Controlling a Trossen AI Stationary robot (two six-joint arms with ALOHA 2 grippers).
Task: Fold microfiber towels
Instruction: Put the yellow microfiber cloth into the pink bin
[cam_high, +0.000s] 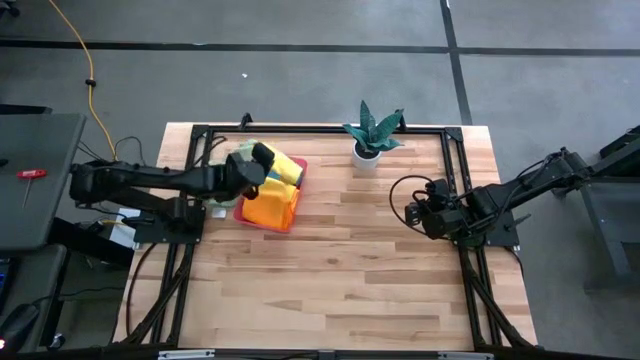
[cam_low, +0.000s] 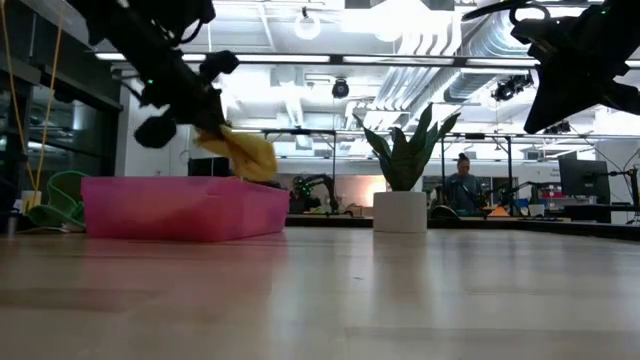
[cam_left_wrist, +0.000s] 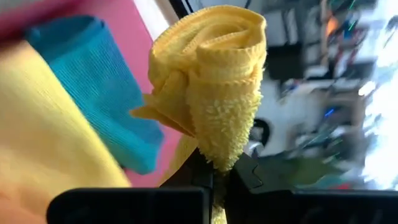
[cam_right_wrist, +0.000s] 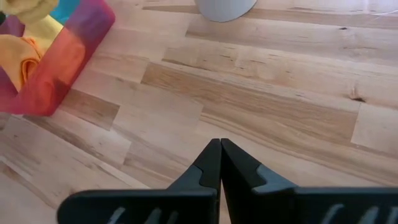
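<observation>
**Yellow towel lifted out of the pink tray**

From where I stood, the left gripper (cam_left_wrist: 214, 171) had its two fingers pinched together on a bunched yellow towel (cam_left_wrist: 211, 81), holding it in the air just above the pink tray (cam_low: 180, 210) at the back left of the table (cam_high: 350, 270). The cloth hung in a crumpled knot rather than a flat sheet, gripped somewhere in its middle folds. Below it, inside the tray, lay the others I could make out: a teal towel (cam_left_wrist: 93, 81), an orange towel (cam_high: 270, 208) and more yellow cloth (cam_left_wrist: 37, 143). A pale green towel (cam_high: 222, 160) seemed to sit at the tray's far edge, though the arm hid most of it.

The right gripper (cam_right_wrist: 220, 162) waited over bare wood on the right side of the table, its fingers shut on nothing, with the potted plant (cam_high: 372, 135) near the back edge between the two arms.

The step looked like setting one towel back down in the tray. To do it well, I judged the arm should lift high enough for the trailing cloth to clear the tray wall, so nothing else got dragged along. It should set the towel back down in the tray, well away from the plant. Since it was held in a wad, it would likely need the second gripper to catch a corner and spread it flat before any fold.
</observation>
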